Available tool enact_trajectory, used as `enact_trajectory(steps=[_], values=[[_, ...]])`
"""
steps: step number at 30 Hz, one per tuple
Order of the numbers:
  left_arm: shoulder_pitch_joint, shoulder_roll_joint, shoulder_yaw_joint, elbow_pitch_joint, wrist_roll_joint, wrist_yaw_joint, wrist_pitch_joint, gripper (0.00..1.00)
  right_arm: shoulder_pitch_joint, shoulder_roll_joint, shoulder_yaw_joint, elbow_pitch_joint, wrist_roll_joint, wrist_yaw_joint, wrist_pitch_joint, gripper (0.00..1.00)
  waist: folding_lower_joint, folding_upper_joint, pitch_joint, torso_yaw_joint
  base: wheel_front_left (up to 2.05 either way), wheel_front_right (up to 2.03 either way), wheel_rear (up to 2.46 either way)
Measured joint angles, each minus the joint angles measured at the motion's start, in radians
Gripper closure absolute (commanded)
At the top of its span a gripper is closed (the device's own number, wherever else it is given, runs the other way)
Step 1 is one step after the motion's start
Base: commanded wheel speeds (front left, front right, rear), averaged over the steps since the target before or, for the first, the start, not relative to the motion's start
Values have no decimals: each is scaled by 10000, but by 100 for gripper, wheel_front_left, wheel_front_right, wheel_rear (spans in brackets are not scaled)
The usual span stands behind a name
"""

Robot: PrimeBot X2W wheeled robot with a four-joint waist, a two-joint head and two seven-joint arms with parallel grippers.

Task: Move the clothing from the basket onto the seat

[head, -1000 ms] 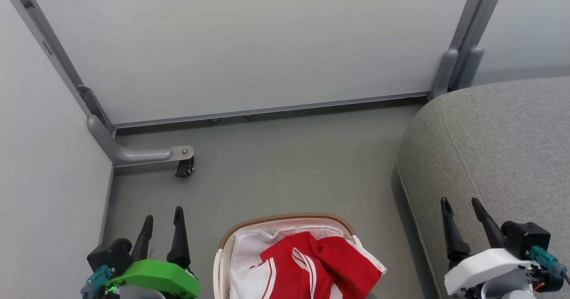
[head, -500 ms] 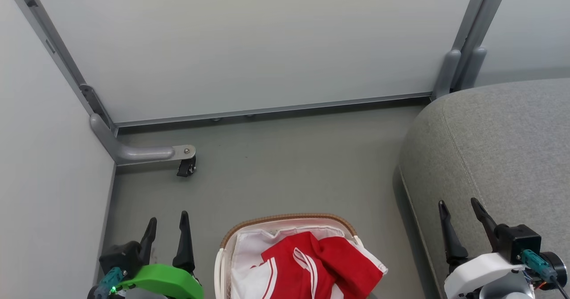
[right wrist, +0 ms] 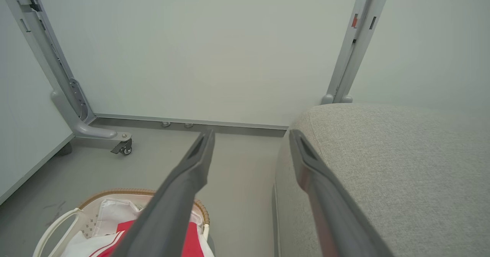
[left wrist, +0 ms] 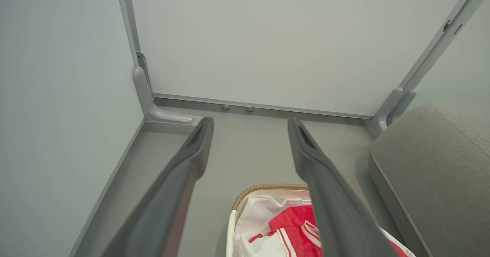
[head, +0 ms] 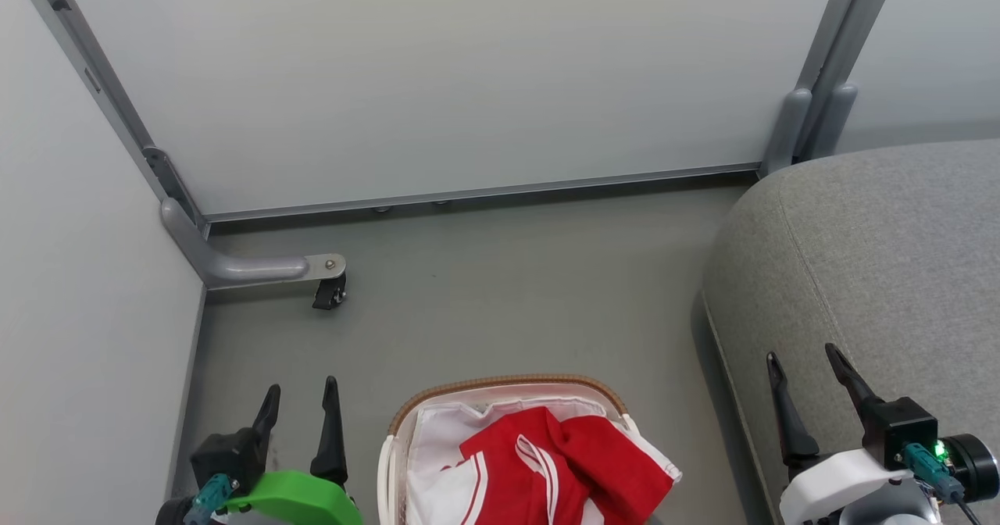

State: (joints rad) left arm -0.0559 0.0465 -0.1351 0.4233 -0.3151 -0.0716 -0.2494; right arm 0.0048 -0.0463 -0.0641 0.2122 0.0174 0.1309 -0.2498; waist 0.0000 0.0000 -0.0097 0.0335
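One white basket (head: pixel 504 384) on the floor holds one heap of red striped clothing (head: pixel 562 462), spilling over its right rim. One grey seat (head: pixel 875 259) stands beside it. The left gripper (head: pixel 301 388) and right gripper (head: pixel 801 351) are spread wide, holding nothing

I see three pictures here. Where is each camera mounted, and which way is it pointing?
Head view: on the robot's head, facing forward and down at the floor; left gripper and right gripper, both open, at the bottom corners.
Left wrist view: on the left wrist, looking along its fingers toward the wall.
Right wrist view: on the right wrist, along its fingers, toward the wall and seat.
All share the basket of clothing.
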Motion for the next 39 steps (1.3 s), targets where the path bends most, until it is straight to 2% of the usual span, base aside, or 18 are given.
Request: enact_trajectory(steps=[7, 39], values=[[-13, 2, -79, 132, 270, 0, -134, 0, 12, -8, 2, -15, -443, 0, -121, 0, 0, 0, 8, 19, 0, 0, 0], [-203, 6, -263, 242, 274, -21, -146, 0, -42, -8, -19, -226, -357, 0, -123, 0, -1, 0, 400, -34, 0, 0, 0]])
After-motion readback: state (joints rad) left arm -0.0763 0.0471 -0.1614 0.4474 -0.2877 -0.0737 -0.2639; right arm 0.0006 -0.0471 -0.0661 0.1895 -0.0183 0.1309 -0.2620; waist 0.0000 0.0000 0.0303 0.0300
